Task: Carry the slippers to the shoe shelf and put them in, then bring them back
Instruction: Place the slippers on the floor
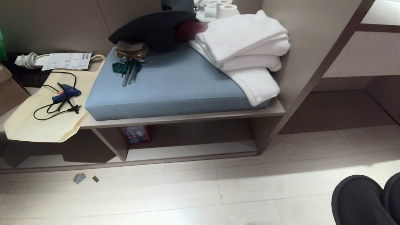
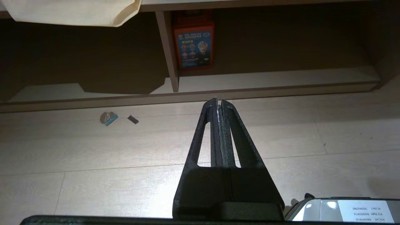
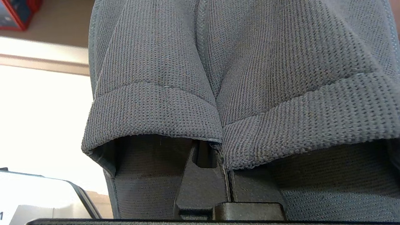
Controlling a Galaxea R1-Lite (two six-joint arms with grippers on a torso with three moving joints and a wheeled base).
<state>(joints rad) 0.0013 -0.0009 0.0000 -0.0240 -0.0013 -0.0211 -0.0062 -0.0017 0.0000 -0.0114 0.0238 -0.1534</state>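
Note:
The pair of dark grey slippers [image 1: 365, 200] shows at the lower right corner of the head view, above the pale floor. In the right wrist view the slippers [image 3: 250, 62] hang side by side, toes away from the camera. My right gripper [image 3: 220, 150] is shut on their touching inner walls, one finger inside each slipper. The shoe shelf [image 1: 193, 148] is the low open cubby under the bench, ahead and to the left, with a pale bottom board [image 2: 275, 78] and a vertical divider. My left gripper [image 2: 219, 101] is shut and empty, pointing at the floor before the shelf.
A red and blue box [image 1: 136, 134] stands inside the shelf beside the divider. Above lie a blue cushion [image 1: 175, 87], white towels [image 1: 247, 47], a dark clothing bundle [image 1: 153, 28] and a cream bag with a glue gun [image 1: 65, 93]. Small scraps [image 1: 79, 178] lie on the floor.

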